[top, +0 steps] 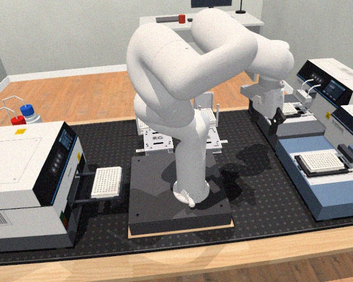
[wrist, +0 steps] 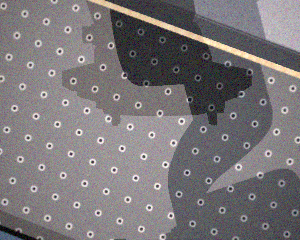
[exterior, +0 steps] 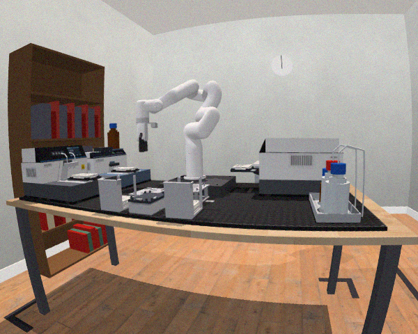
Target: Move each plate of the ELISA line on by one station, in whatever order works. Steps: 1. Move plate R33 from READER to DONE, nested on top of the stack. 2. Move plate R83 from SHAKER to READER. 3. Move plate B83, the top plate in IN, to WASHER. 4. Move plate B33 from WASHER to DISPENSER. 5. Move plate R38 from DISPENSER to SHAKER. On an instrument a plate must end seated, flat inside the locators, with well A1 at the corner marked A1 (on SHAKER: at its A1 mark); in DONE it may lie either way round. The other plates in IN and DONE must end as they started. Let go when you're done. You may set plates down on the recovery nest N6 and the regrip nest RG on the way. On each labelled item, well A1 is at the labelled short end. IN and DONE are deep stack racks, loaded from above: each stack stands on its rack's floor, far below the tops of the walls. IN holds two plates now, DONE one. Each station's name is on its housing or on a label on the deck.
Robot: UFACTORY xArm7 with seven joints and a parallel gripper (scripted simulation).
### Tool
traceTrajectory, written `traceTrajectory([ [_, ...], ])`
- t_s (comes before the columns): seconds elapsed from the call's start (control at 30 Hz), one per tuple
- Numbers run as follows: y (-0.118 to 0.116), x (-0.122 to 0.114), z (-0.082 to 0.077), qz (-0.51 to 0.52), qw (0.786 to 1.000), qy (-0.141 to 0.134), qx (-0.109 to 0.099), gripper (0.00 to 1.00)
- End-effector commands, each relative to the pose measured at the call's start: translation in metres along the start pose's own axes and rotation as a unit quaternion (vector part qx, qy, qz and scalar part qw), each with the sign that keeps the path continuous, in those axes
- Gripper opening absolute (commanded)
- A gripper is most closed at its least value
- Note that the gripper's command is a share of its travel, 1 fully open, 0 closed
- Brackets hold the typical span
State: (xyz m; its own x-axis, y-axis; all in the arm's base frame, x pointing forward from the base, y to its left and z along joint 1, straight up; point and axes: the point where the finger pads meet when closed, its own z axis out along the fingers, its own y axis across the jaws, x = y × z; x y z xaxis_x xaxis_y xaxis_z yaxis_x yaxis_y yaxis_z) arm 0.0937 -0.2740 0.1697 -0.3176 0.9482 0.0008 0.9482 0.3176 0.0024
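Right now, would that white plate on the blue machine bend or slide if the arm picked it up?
Probably stiff: the plate looks like a flat moulded grid of wells. Likely light, being thin. Its smooth sides might slip in the open tool.

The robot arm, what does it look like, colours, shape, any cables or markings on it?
The arm is smooth matte white, built from thick rounded links with bulbous joints, standing on a round white foot. A pale grey bracket juts out at the wrist. The gripper has dark, near-black fingers. No cables or markings show on it.
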Motion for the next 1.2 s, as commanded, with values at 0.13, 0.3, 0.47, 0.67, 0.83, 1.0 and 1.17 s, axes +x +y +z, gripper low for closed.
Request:
traceTrajectory([
  [0.13,-0.021,-0.002,-0.001,0.02,1.0,-0.002,0.0,1.0],
  [0.3,-0.034,-0.002,-0.001,0.046,0.999,-0.002,0.0,1.0],
  [0.47,-0.051,-0.002,-0.001,0.046,0.999,-0.002,0.0,1.0],
  [0.67,-0.071,-0.003,-0.001,0.046,0.999,-0.002,0.0,1.0],
  [0.83,-0.078,-0.008,-0.001,0.086,0.996,-0.002,0.0,1.0],
  [1.0,-0.086,-0.023,-0.001,0.092,0.996,-0.002,0.0,1.0],
  [1.17,-0.094,-0.038,-0.001,0.092,0.996,-0.002,0.0,1.0],
])
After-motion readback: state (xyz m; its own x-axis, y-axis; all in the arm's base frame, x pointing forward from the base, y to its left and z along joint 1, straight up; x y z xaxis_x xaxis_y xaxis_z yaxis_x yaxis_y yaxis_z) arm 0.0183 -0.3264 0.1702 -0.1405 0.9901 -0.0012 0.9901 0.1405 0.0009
